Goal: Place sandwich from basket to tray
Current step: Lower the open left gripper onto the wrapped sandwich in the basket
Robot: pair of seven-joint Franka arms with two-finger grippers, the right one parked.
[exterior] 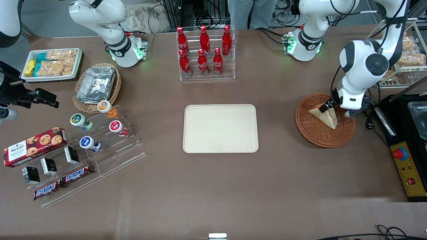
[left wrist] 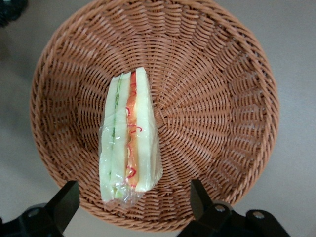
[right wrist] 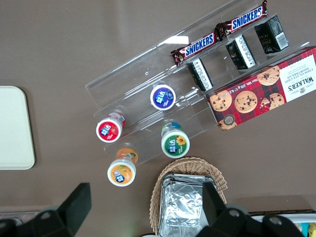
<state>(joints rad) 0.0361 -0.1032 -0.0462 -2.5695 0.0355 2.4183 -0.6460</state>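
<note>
- Nearest the front camera, the brown desk (exterior: 213,186) carries everything, its closest stretch bare.
- Cream-beige tray (exterior: 221,128) lies flat at the middle of the desk, nothing on it; its rounded corner also shows in the right wrist view (right wrist: 15,127).
- Reddish-brown wicker basket (exterior: 325,120) sits well apart from the tray, toward the working arm's end of the desk; the left wrist view looks straight down into it (left wrist: 207,98).
- Clear rack of red bottles (exterior: 204,53) stands farther from the front camera than the tray.
- Wrapped sandwich (exterior: 325,115) lies inside the basket, a white-bread wedge resting on one side so its green and red-orange filling edge faces up (left wrist: 129,138).
- Left arm's tool (left wrist: 133,197) hangs over the basket just above the sandwich, its two dark fingers (left wrist: 61,205) spread wide on either side of the wedge's broad end, released and touching nothing.
</note>
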